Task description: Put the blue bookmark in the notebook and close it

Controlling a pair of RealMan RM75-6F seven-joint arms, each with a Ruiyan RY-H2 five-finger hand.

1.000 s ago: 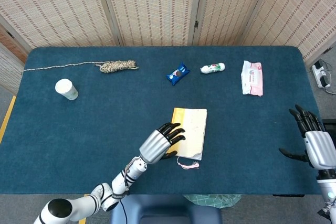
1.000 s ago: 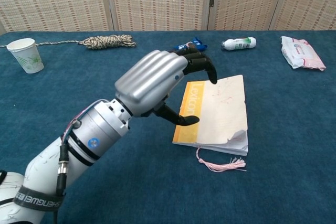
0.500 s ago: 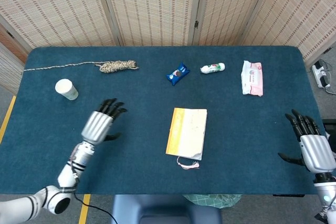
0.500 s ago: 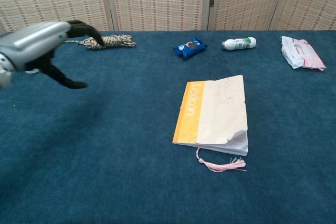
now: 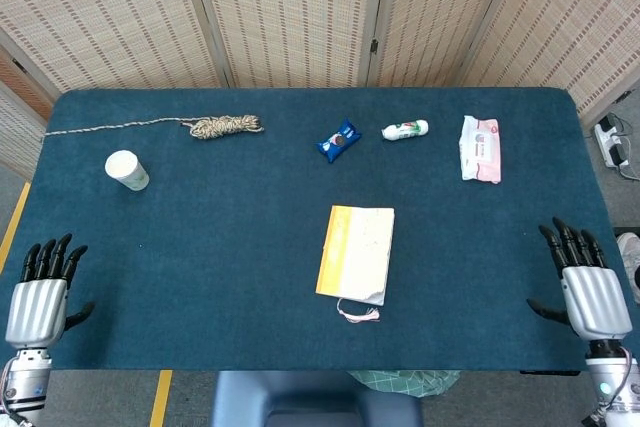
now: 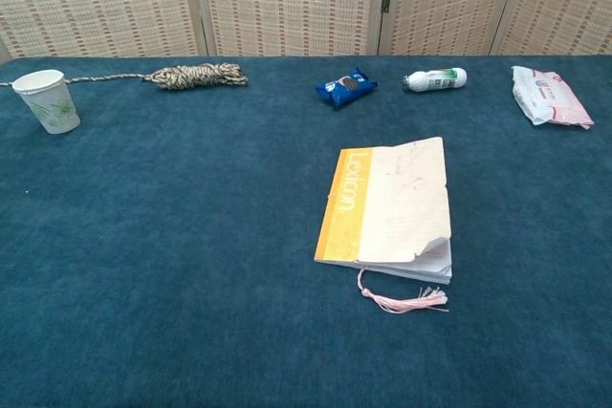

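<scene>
The notebook [image 5: 357,253] [image 6: 389,203] lies closed near the middle of the table, cream cover up with an orange spine strip. A pink tassel [image 5: 358,313] [image 6: 404,299] sticks out from its near edge; the bookmark itself is hidden inside. My left hand [image 5: 38,296] hovers at the table's near left corner, fingers spread and holding nothing. My right hand [image 5: 582,282] hangs at the near right edge, fingers also spread and empty. Neither hand shows in the chest view.
Along the far side lie a coiled rope [image 5: 224,125], a blue snack packet [image 5: 339,140], a small white bottle [image 5: 405,130] and a pink wipes pack [image 5: 479,148]. A paper cup [image 5: 127,170] stands at the left.
My left hand drew back from beside the notebook, across the table, to the near left corner. My right hand slid slightly nearer. The notebook has not moved.
</scene>
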